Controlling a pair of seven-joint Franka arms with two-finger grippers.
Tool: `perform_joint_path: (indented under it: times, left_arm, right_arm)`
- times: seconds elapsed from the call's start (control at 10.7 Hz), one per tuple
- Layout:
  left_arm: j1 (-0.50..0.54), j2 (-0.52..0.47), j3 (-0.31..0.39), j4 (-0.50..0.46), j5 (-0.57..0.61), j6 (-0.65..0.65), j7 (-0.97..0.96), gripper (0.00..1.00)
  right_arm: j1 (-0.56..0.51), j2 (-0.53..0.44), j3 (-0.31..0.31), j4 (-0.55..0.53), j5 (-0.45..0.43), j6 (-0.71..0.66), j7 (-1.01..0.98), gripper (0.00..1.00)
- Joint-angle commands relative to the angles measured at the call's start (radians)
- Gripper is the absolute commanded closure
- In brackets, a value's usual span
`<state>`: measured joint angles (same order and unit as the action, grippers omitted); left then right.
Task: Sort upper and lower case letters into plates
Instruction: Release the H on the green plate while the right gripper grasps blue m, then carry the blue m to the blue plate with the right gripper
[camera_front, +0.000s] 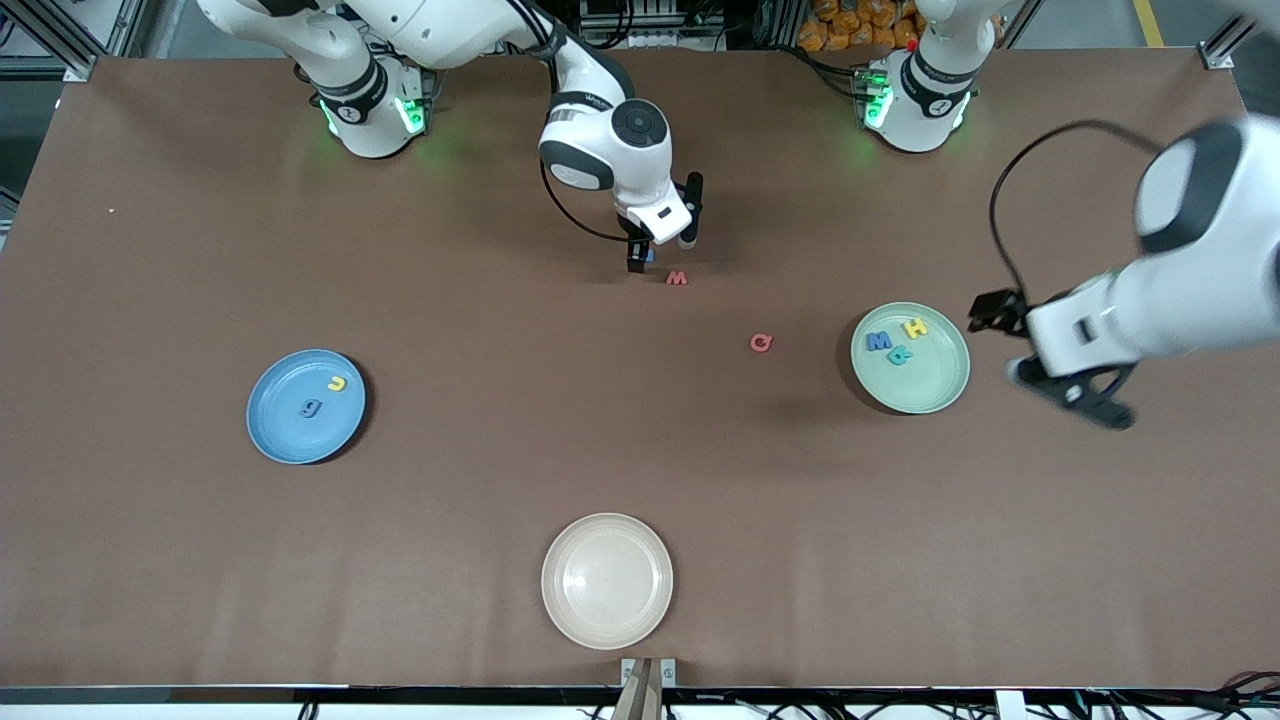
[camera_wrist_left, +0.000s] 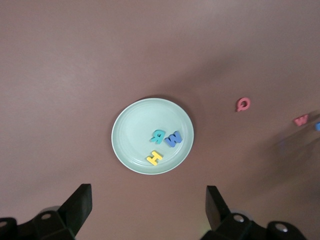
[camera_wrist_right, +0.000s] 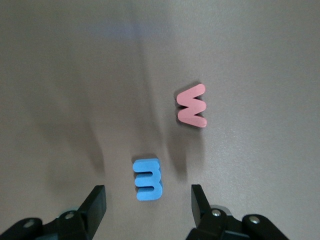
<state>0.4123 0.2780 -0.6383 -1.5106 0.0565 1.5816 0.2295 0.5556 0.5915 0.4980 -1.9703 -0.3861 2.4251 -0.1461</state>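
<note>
**Blue letter sits between the right gripper's open fingers**

The right gripper (camera_wrist_right: 148, 196) hangs low over the table in the upper middle of the front view. The blue letter (camera_wrist_right: 148, 179) lies flat on the table straight under it. In the right wrist view the letter is in the gap between the two fingers (camera_wrist_right: 98, 202), about equally apart from each. No finger touches it, so the gripper is open and holds nothing.

The letter's long axis runs across the line that joins the fingers. I judge that a closing would therefore take the letter over its narrow width, which is good for a grip. The move needs mostly a straight descent, not a turn of the wrist.

The red w (camera_front: 678, 278) lies just beside the blue letter, a little lower in the front view. It is outside the gap, but near enough that a finger could push it.

The left gripper (camera_wrist_left: 147, 207) moves quickly through the air beside the mint plate (camera_front: 935, 390), toward the left arm's end. Its fingers are wide apart and empty. The right arm is clearly the nearer one to the blue letter. The blue plate (camera_front: 295, 440) is well apart from it.
</note>
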Motion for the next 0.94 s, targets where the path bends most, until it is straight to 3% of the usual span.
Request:
perform_joint_path:
  times: [0.0, 0.37, 0.75, 0.84]
  left_arm:
    - [0.007, -0.053, -0.014, -0.023, -0.049, -0.006, -0.004, 0.00]
    - [0.017, -0.072, -0.001, -0.023, -0.046, -0.017, 0.013, 0.00]
    - [0.019, -0.072, 0.000, -0.023, -0.040, -0.023, 0.011, 0.00]
    - [0.020, -0.072, -0.001, -0.023, -0.040, -0.023, 0.011, 0.00]
  right_arm:
    - [0.029, 0.036, -0.010, 0.025, -0.049, 0.006, 0.062, 0.24]
    - [0.030, 0.054, -0.016, 0.036, -0.068, 0.023, 0.105, 0.32]
    - [0.030, 0.063, -0.026, 0.039, -0.102, 0.022, 0.123, 0.51]
    - [0.029, 0.064, -0.027, 0.041, -0.103, 0.022, 0.122, 0.76]
